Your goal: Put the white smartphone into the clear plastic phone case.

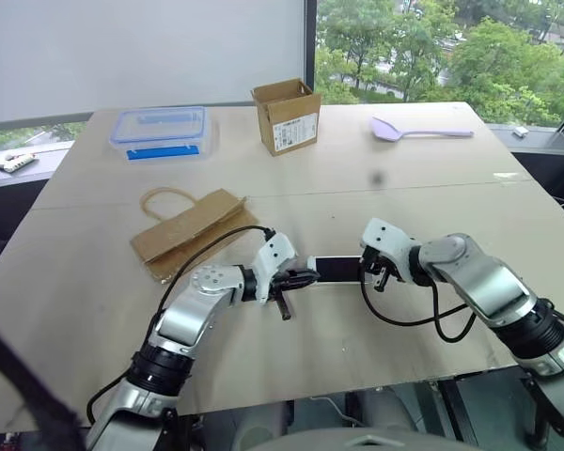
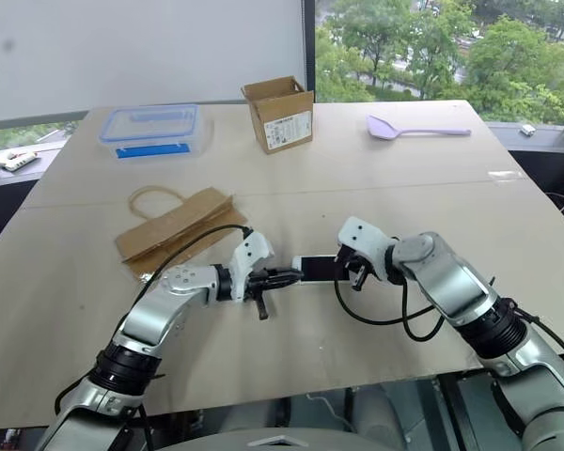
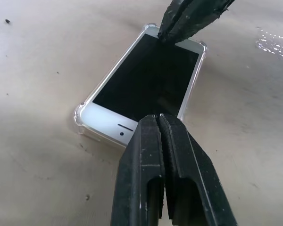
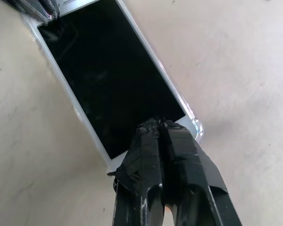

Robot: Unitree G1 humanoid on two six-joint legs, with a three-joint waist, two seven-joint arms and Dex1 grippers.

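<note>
Both sets of fingers are pinched together, holding nothing — left gripper (image 3: 159,123) over one end of the phone (image 3: 146,80), right gripper (image 4: 159,126) over the other. Press each end evenly into the case (image 3: 78,117) — no sideways sliding.

Phone (image 4: 111,89) ends hidden under both jaws; carton label (image 1: 294,132) unreadable.

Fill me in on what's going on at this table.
The robot is fitting the white smartphone into the clear plastic phone case on the table. The phone lies screen up with the case's clear edges around it. The shut left tool and the shut right tool each bear on one end of the phone, apparently pressing it down. Farther back sit a blue-lidded food box, a cardboard box, a brown paper bag and a lilac spoon.
</note>
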